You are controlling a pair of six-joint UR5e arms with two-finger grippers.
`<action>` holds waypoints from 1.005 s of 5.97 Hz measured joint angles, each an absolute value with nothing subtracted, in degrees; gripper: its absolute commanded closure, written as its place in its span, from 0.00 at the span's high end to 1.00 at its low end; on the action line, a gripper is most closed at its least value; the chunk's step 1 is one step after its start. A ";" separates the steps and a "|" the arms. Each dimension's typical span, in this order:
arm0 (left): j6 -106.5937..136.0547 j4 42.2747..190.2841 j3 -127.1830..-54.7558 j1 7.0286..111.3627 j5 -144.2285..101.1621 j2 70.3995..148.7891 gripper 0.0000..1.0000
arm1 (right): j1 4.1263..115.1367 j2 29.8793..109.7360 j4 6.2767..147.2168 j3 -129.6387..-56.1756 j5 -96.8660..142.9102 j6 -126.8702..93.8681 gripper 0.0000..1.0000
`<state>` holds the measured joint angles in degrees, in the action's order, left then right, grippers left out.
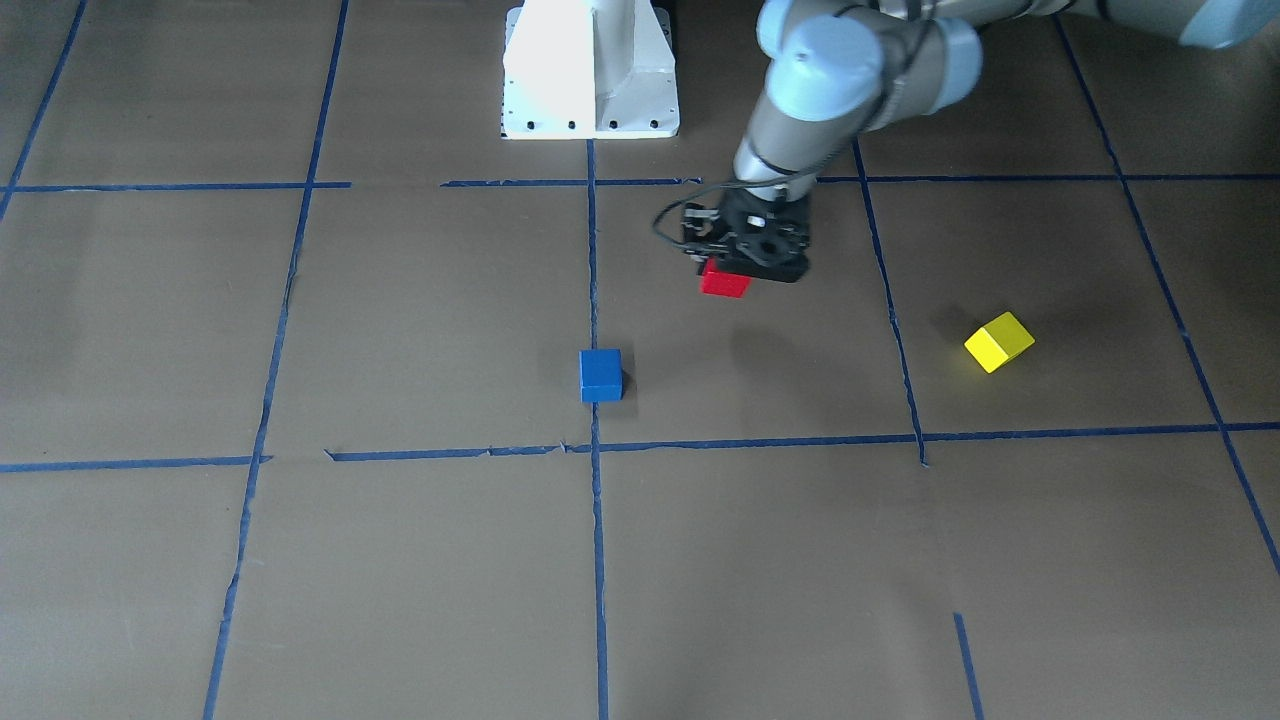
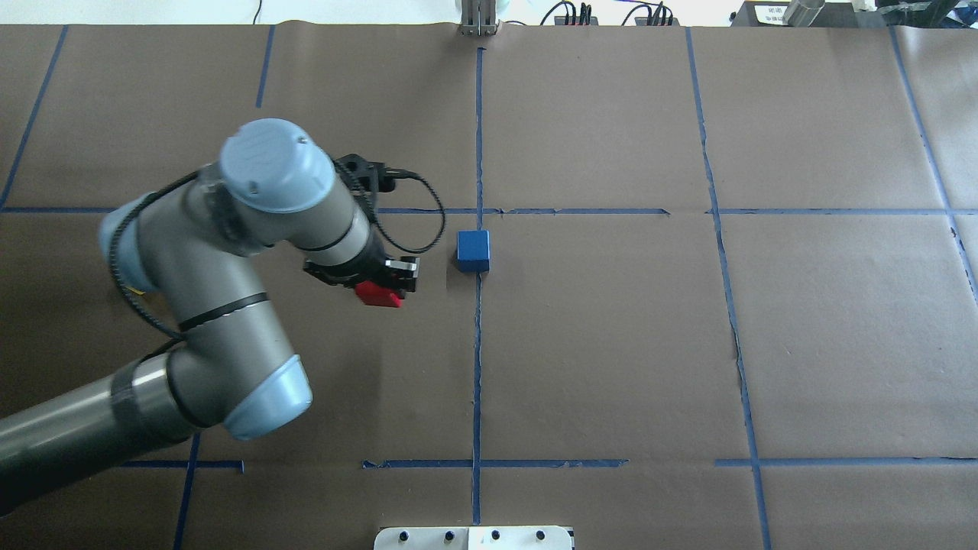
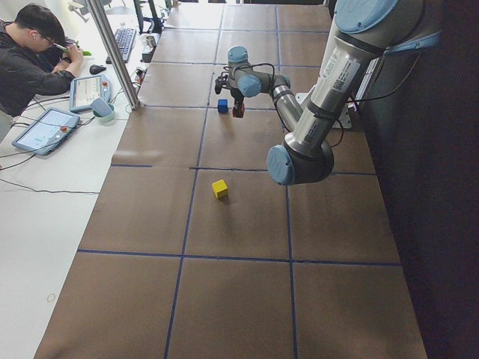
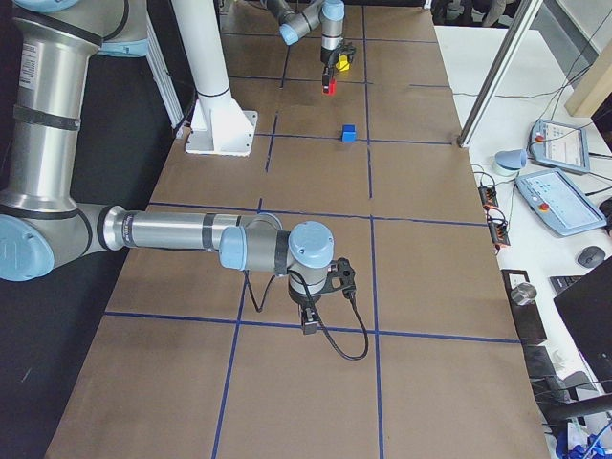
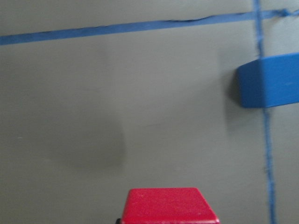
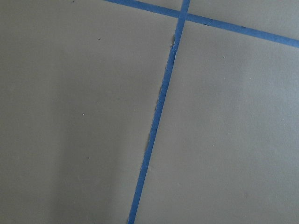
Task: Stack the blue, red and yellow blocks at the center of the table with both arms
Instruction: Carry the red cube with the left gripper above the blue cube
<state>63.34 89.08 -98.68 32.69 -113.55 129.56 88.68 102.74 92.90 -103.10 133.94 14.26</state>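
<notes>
The left gripper (image 2: 380, 286) has its fingers clamped on the red block (image 2: 381, 296), which is held clear of the table (image 2: 611, 344). The block's shadow falls apart from it on the brown paper.

Bare paper lies all around the fingers. The nearest thing is the blue block (image 2: 473, 250), which is apart from the fingers toward the table's middle. It rests on a tape line (image 2: 477, 367) just short of a crossing. The yellow block (image 1: 999, 341) sits well apart on the fingers' other side, toward the table's left end, turned askew to the tape grid.

In the left wrist view the red block's lower part is cut off by the frame edge. The blue block there runs off the right edge. From overhead the left arm (image 2: 229, 321) hides the yellow block.

The right gripper (image 4: 311, 320) hangs low over the paper near a tape crossing, far from all three blocks. Whether its fingers are apart or together cannot be told.
</notes>
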 measured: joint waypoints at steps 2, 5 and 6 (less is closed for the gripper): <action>67.81 88.16 -87.25 30.84 -110.62 142.09 0.08 | 88.68 102.74 92.70 -103.04 133.94 14.26 1.00; 68.29 88.88 -80.85 30.92 -108.69 145.98 0.08 | 88.68 102.79 92.57 -103.06 134.03 14.24 1.00; 68.64 89.90 -79.26 31.25 -108.50 146.23 0.08 | 88.68 102.81 92.56 -103.13 134.03 14.24 1.00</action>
<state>68.64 89.90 -79.26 31.25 -108.50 146.23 88.68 102.81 92.56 -103.13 134.03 14.24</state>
